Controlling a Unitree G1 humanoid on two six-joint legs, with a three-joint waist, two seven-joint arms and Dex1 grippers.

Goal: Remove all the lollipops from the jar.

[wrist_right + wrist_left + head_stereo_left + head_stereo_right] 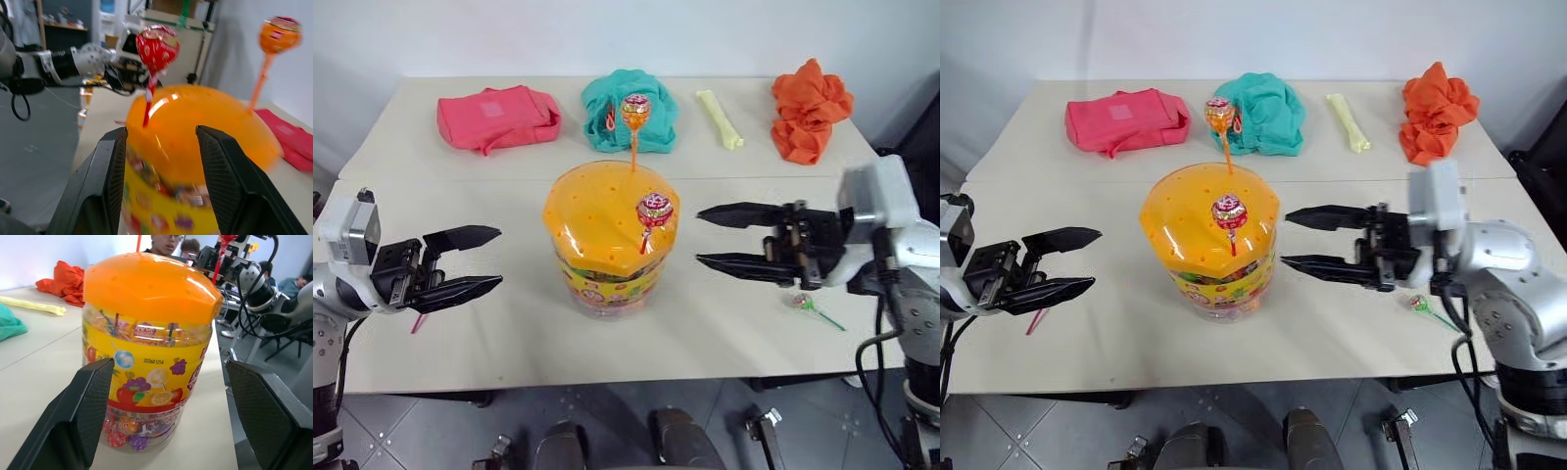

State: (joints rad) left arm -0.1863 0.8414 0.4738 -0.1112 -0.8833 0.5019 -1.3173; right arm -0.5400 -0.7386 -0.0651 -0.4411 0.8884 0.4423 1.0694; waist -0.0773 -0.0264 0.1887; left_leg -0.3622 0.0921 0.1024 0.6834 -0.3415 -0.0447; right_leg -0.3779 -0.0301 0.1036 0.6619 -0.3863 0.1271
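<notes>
The jar [610, 235] stands upright in front of me on the counter [509, 333], a clear tub with an orange dotted dome lid and fruit-printed label. An orange lollipop [635, 111] and a red-pink lollipop [654, 210] stick up from its lid. A green lollipop [800, 303] lies flat on the counter to the jar's right.

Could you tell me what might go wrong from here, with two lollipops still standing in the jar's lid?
The open right gripper sits close beside the jar; closing in for the red-pink lollipop, it might nudge the unheld jar. The fingers could bend that thin stick or knock the orange lollipop behind it. The green lollipop lies on the table under the right arm and could be swept off.
</notes>
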